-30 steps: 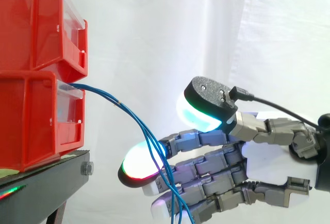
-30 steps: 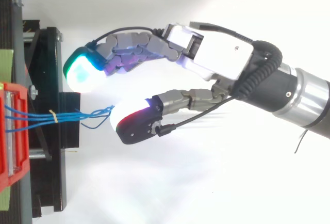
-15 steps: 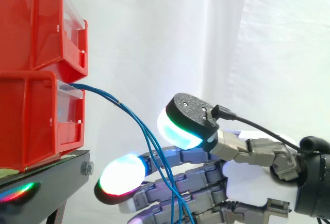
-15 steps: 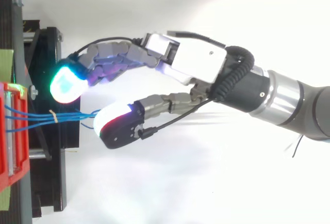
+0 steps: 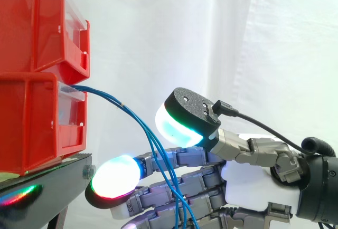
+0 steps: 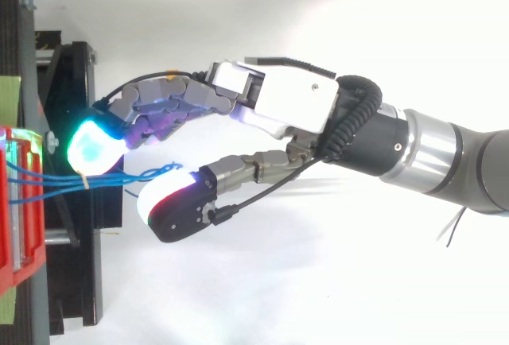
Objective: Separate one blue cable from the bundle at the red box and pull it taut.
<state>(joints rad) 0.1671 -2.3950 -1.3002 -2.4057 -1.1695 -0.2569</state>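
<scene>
Moving left toward the red box [image 5: 31, 123], our hand [image 6: 278, 110] now brackets the blue cables [image 5: 113, 101] drooping from that box, fingers and thumb spread open, gripping nothing, so we judge separation still ahead.

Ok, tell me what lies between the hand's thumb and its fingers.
The blue cables from the red box run through that gap in the top view; the hand is open.
</scene>
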